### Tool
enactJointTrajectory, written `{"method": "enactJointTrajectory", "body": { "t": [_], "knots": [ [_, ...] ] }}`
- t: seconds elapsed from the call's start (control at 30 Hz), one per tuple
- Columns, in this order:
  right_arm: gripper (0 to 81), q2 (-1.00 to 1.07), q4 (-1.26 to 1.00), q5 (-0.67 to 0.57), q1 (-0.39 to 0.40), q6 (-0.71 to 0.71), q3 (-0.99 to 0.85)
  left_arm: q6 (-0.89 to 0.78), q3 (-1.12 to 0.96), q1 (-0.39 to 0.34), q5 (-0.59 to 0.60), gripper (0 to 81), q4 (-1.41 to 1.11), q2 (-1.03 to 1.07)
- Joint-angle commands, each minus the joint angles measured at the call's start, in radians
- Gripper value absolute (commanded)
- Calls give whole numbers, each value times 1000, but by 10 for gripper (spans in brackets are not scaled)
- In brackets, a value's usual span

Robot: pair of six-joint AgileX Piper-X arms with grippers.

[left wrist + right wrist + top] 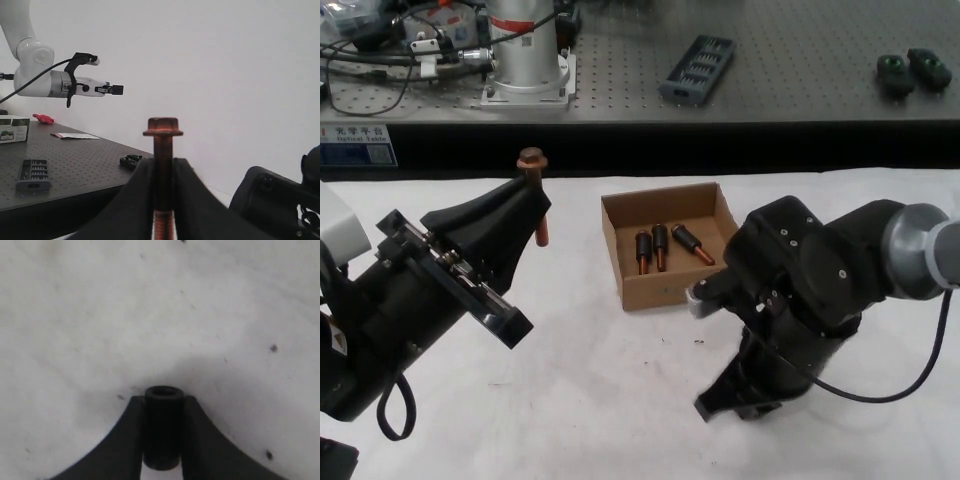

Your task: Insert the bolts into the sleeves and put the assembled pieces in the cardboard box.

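Broadly, the bench was covered by a white cloth, on which the work was laid out. The left gripper was held raised above the cloth on the left. The right gripper was pointed down at the cloth on the right, near the front corner of the cardboard box. The box was set open-topped between the arms and farther back, presumably so that it could be reached from either side. Three assembled pieces were laid in it side by side, so part of the task was judged done.

A copper-coloured bolt was clamped by its shank between the left fingers, which were closed snugly on it. Its flanged head was up and clear of the pads, probably so that the threaded end was free for insertion. A black sleeve was pinched between the right fingers, with its open bore turned outward, apparently to receive the bolt. Whether it touched the cloth could not be told.
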Motion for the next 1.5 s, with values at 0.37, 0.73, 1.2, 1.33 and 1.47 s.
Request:
{"method": "enactJointTrajectory", "body": {
  "t": [0.37, 0.73, 1.2, 1.33, 1.47],
  "knots": [
    [66, -110, -748, -476, 1, -112, 183, -260, -36, 60, 173, 6, -25, -12],
    [66, -108, -1794, -483, 13, -232, 610, -305, -97, 82, 425, 6, -25, -12],
    [66, -75, -1822, -543, 60, -230, 585, -252, -97, 35, 505, 6, -25, 20],
    [66, -34, -1891, -552, 60, -164, 570, -252, -97, 35, 498, 6, -25, 46],
    [66, 15, -2019, -552, 60, -94, 570, -270, -97, 35, 438, 6, -25, 56]
  ]
}}
